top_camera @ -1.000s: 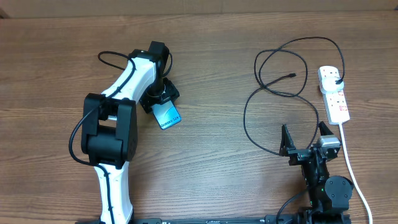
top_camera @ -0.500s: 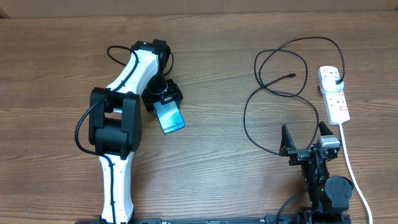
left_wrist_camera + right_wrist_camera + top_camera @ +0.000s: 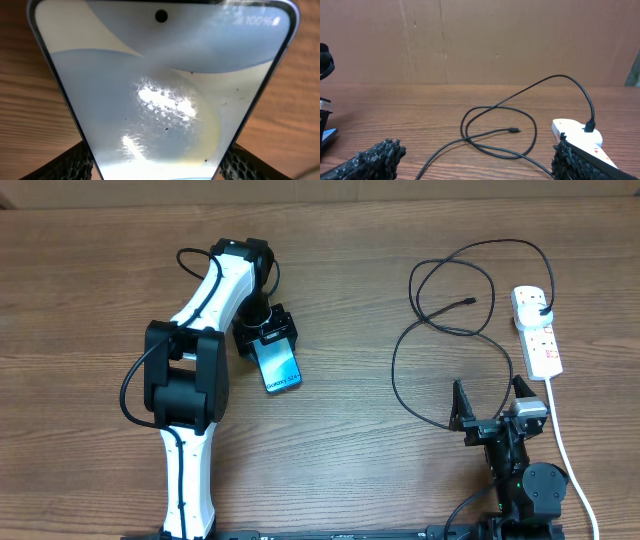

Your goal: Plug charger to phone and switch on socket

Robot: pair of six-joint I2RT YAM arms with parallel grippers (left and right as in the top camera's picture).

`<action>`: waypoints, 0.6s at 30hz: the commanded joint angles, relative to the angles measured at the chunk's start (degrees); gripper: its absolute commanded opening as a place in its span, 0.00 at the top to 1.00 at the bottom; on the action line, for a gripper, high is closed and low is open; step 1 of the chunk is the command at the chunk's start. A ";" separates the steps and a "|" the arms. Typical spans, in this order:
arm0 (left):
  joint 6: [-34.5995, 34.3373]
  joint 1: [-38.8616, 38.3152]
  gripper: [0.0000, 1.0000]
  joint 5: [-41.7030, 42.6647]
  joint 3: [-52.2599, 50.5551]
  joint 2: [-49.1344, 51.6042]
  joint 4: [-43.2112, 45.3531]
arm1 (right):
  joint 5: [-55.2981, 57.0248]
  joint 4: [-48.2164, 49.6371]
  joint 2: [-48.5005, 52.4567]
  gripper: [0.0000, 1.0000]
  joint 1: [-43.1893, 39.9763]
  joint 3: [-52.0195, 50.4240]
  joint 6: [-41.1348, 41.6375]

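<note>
The left gripper (image 3: 265,336) has its jaws set wide and clamped across the width of the slim rectangular smartphone with a light cyan-blue glass screen (image 3: 278,366). In the left wrist view the phone (image 3: 160,90) fills the gap between the two black textured fingers (image 3: 75,162) and projects straight out beyond the fingertips, with its camera hole at the near end. Whether the far end touches the brown wooden table (image 3: 350,470) cannot be told.

The phone is probably rigid, light and slick, so a hold on its long side edges suits it. It may pivot or slip if pushed at the free end. Pressure belongs on the frame, not the glass.

The right gripper (image 3: 490,408) stands fully open and empty. The long thin black charger cable (image 3: 393,370) lies in loose loops ahead of it, one strand passing close by its left finger. The small plug tip (image 3: 514,131) sits ahead, well apart from the fingertips. The cable looks limp and springy, so a hold just behind the stiff tip would best control its direction. The white elongated power strip with red-marked switches (image 3: 537,332) lies ahead and to the right of the right gripper, with the cable's black plug (image 3: 541,306) seated at its far end.
</note>
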 commanded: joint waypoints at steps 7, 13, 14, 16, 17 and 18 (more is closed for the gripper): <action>11.52 -0.63 0.29 23.10 1.49 0.31 -2.97 | -0.02 0.22 -0.57 0.00 -0.17 -0.57 -0.07; 15.89 -0.63 0.29 39.52 1.49 0.31 -3.32 | -0.02 0.22 -0.57 0.00 -0.17 -0.57 -0.07; 15.89 -0.63 0.30 41.62 1.49 0.31 -3.30 | -0.02 0.22 -0.57 0.00 -0.17 -0.57 -0.07; 15.89 -0.63 0.30 44.68 1.49 0.31 -3.21 | -0.02 0.24 -0.57 0.00 -0.17 -0.57 -0.09; 15.91 -0.63 0.31 46.38 1.49 0.31 -3.04 | -0.04 0.44 -0.57 0.00 -0.17 -0.57 -0.07; 15.91 -0.63 0.31 47.89 1.49 0.31 -2.86 | -0.09 0.50 -0.57 0.00 -0.17 -0.57 -0.04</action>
